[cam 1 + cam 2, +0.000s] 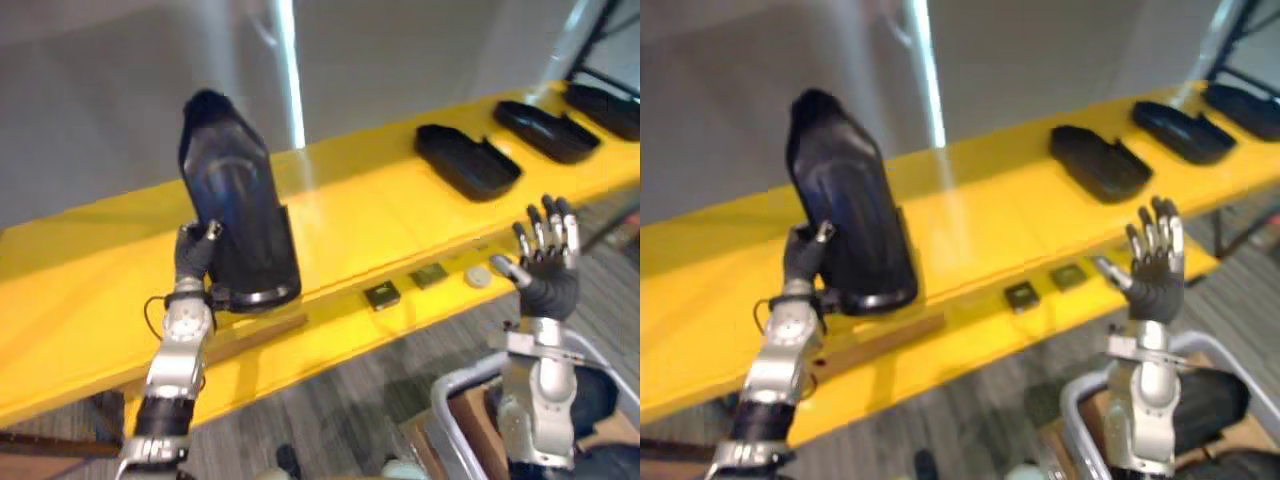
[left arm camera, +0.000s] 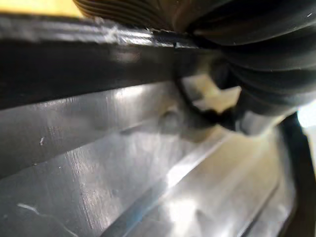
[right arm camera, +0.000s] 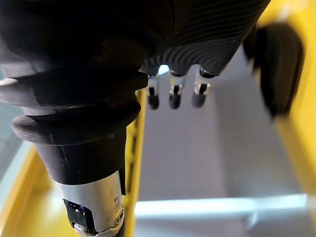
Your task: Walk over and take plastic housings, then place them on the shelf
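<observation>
The left hand (image 1: 195, 255) has its fingers wrapped round the left edge of a black housing (image 1: 235, 210), holding it nearly upright at about 9 o'clock, over the front of the yellow shelf (image 1: 350, 215). I can't tell whether its bottom end touches the shelf. The right hand (image 1: 545, 265) is up at 4 o'clock, fingers straight and spread, holding nothing. Three more housings (image 1: 467, 160) lie in a row on the shelf toward 1 o'clock. Two dark square pieces (image 1: 382, 295) and a white disc (image 1: 478, 277) sit on the front ledge.

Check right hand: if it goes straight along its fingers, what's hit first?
Probably the shelf edge just beyond the open right hand; past that, a housing. Depth unclear.
</observation>
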Controlling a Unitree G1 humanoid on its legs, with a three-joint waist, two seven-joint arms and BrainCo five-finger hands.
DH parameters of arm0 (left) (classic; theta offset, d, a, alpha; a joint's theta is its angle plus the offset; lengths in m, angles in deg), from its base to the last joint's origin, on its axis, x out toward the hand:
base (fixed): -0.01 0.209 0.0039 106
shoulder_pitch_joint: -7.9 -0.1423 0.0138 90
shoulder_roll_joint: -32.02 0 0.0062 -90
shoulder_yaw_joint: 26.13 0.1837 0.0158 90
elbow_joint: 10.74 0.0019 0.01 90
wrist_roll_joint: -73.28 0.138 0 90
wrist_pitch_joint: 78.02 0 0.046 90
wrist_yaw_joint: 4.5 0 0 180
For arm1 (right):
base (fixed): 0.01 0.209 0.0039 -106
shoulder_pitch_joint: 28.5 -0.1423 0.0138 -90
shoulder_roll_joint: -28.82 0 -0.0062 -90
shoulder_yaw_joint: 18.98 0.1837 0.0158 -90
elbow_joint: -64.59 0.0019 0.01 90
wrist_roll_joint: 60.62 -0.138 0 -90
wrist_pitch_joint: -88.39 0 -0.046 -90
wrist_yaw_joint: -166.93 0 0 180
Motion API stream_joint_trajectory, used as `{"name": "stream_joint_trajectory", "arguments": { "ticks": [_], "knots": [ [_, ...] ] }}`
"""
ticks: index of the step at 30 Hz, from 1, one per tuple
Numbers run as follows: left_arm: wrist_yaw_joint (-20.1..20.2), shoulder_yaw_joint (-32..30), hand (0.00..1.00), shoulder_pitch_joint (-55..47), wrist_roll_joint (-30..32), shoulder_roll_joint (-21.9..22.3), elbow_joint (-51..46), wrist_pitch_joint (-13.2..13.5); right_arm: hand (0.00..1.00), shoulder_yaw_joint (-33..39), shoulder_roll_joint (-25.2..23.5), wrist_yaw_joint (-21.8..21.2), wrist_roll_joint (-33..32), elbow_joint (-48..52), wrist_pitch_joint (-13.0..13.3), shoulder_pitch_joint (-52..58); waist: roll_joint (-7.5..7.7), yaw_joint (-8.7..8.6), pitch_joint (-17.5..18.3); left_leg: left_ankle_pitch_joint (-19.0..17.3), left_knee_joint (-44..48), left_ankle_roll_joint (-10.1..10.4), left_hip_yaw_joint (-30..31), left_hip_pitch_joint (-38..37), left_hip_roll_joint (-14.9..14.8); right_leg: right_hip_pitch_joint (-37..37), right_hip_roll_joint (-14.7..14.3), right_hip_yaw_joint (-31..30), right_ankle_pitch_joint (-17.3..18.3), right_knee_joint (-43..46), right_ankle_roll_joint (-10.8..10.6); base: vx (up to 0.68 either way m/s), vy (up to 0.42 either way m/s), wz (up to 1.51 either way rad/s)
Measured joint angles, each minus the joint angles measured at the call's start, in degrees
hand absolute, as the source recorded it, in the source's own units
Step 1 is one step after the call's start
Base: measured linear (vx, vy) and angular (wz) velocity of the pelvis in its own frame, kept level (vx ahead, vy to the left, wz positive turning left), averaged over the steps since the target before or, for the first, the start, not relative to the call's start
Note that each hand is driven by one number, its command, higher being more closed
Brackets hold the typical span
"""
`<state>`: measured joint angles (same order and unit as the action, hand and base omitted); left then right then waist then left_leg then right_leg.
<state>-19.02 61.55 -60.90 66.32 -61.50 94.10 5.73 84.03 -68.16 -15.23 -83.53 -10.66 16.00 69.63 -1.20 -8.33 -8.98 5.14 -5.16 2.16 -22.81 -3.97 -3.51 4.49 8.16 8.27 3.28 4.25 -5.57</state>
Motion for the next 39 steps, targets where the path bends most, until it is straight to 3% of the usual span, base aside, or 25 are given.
{"name": "stream_joint_trajectory", "arguments": {
  "ticks": [3, 5, 9, 14, 17, 26, 35, 36, 39],
  "knots": [
    [0.1, 0.8, 1.00, 9.1, -4.3, -5.0, 11.9, -1.9, 0.00, 0.6, 0.1, -3.1, -2.1, 0.7, -0.6, 3.6, -0.66, -3.39, 0.7, 0.0, 0.0, 0.1, -3.6, 0.0, -0.9, -1.9, -1.2, -3.8, -1.4, -0.7, 0.4, -0.02, 0.006, -0.58],
    [0.8, 1.1, 1.00, 13.6, -6.8, -6.7, 16.2, -2.8, 0.00, 0.5, 0.0, -5.5, -4.5, 0.7, -0.9, 5.2, -1.00, -4.63, 0.9, 0.0, 0.0, 0.1, -5.2, 0.0, -1.2, -2.7, -1.6, -5.4, -2.2, -1.1, 0.4, -0.01, 0.005, -0.45],
    [1.4, 2.7, 1.00, 21.3, -11.0, -9.0, 25.6, -6.5, 0.00, -1.1, 0.1, -11.9, -11.3, 0.8, -4.7, 8.0, -2.28, -7.45, 1.7, -0.2, 0.0, 0.5, -7.3, -0.1, -2.1, -3.9, -2.0, -7.8, -2.5, -1.3, 0.7, 0.01, 0.001, -0.29],
    [0.5, 3.6, 1.00, 23.4, -15.8, -10.1, 33.2, -12.3, 0.00, -8.2, 0.6, -18.3, -12.3, 0.8, -10.3, 11.6, -2.87, -9.08, 2.0, -0.3, 0.0, 0.8, -9.2, -0.6, -2.7, -5.0, -2.8, -10.2, -3.1, -0.8, 0.5, 0.02, 0.002, -0.23],
    [-1.6, 3.4, 1.00, 23.3, -18.2, -10.1, 37.3, -15.1, 0.00, -11.7, 0.6, -19.4, -12.3, 0.9, -12.2, 13.0, -2.97, -9.68, 2.0, -0.3, 0.0, 0.8, -9.6, -0.5, -2.8, -5.6, -3.0, -10.8, -3.1, -0.5, 0.5, 0.00, -0.003, -0.11],
    [-11.4, 0.1, 1.00, 22.4, -24.3, -10.2, 42.1, -16.1, 0.00, -13.0, 1.7, -18.9, -12.3, 3.1, -13.9, 13.8, -3.83, -10.29, 1.5, -0.4, 0.0, 0.9, -11.2, 0.2, -2.8, -7.5, -3.2, -12.6, -3.0, 0.3, 0.5, -0.01, 0.000, -0.09],
    [-16.1, -1.8, 1.00, 22.4, -26.9, -10.2, 43.6, -16.0, 0.00, -13.3, 2.7, -17.5, -12.4, 3.3, -13.9, 13.6, -5.60, -11.45, -1.3, -0.3, 0.1, 0.9, -11.3, 1.2, -2.7, -9.4, -3.2, -12.9, -2.8, 1.8, 0.4, 0.00, 0.000, 0.00],
    [-16.5, -1.8, 0.00, 22.4, -26.9, -10.2, 43.6, -16.0, 0.00, -13.3, 2.7, -17.5, -12.4, 3.3, -13.9, 13.6, -5.73, -11.55, -1.6, -0.3, 0.3, 0.9, -11.2, 1.1, -2.7, -9.5, -3.2, -12.9, -2.4, 2.3, 0.4, 0.03, -0.001, 0.02],
    [-16.7, -1.8, 0.00, 22.4, -27.0, -10.2, 43.4, -15.7, 0.00, -13.3, 2.7, -17.4, -12.4, 3.3, -13.9, 13.6, -5.80, -11.58, -2.1, -0.3, 0.3, 0.9, -11.1, 1.1, -2.7, -9.7, -3.2, -12.8, -2.0, 2.9, 0.5, 0.00, -0.003, 0.01]
  ]
}}
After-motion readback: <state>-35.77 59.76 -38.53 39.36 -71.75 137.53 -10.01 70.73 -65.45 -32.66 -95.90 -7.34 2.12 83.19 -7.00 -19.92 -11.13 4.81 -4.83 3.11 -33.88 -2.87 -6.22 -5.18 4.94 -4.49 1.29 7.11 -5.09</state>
